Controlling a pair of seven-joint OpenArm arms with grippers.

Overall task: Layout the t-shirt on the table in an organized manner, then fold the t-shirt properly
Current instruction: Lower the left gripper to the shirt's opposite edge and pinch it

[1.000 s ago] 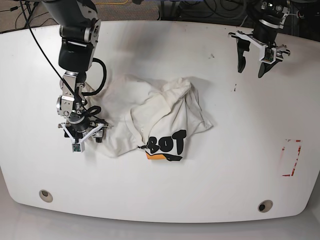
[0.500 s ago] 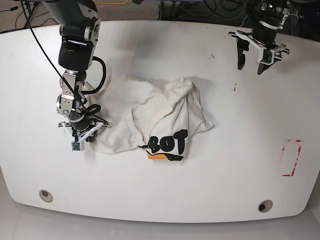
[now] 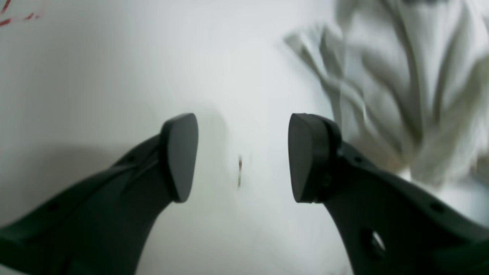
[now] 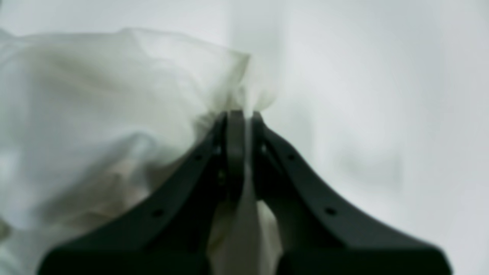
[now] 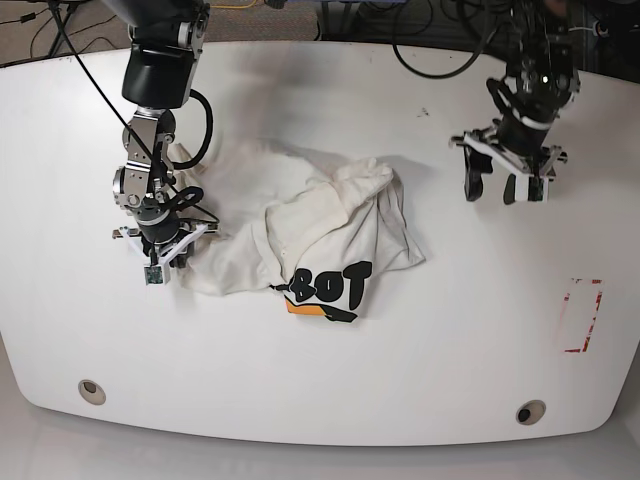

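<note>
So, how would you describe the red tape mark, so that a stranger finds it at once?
Start from the white table in the base view and follow its right side down past the t-shirt. The red tape rectangle lies flat near that edge, apart from everything. It is an open red outline, unlike the round grommet hole below it.

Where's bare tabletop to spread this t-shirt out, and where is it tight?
Bare table runs from the t-shirt to the red tape rectangle, and along the near edge between the two grommet holes. It is tight at the shirt's other side, where the right end effector pinches the fabric.
</note>
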